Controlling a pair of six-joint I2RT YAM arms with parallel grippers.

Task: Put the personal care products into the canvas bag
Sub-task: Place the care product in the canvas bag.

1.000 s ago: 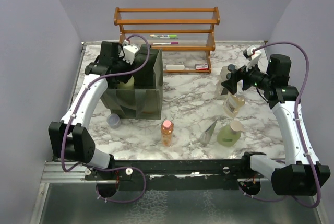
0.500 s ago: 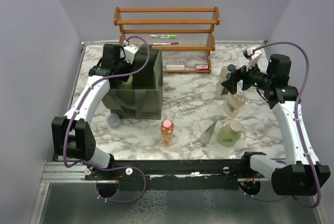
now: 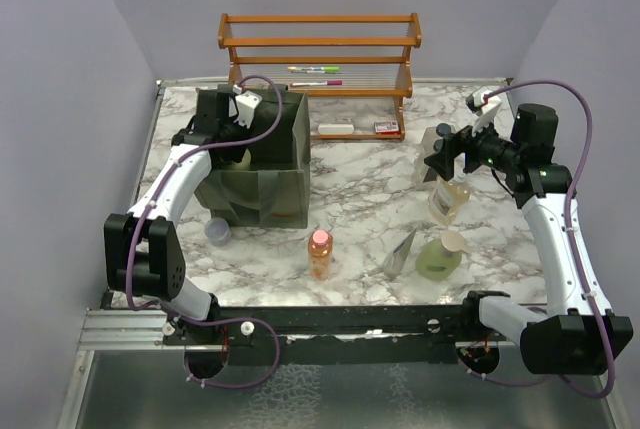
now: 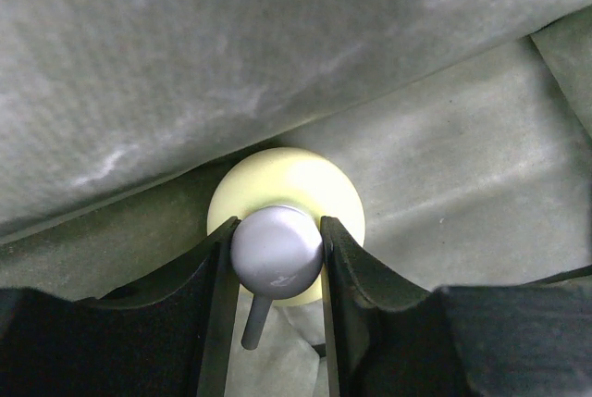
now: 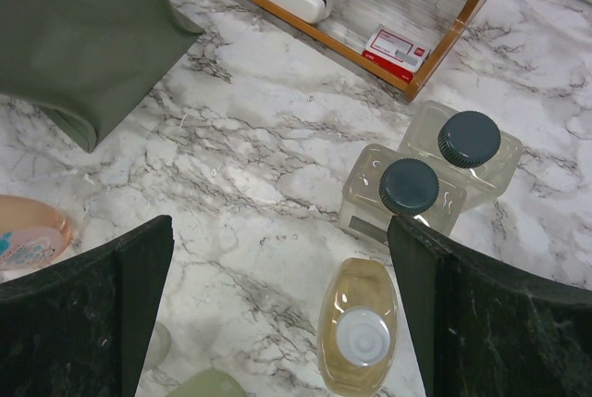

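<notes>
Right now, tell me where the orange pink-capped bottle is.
Top view: the orange bottle stands at front centre, between the lavender cup on its left and the grey pouch on its right.

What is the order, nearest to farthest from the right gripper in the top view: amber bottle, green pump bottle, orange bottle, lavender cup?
From the right gripper:
1. Amber bottle, just in front of it.
2. Green pump bottle, further forward, right side.
3. Orange bottle, front centre.
4. Lavender cup, far left, beside the bag.
</notes>
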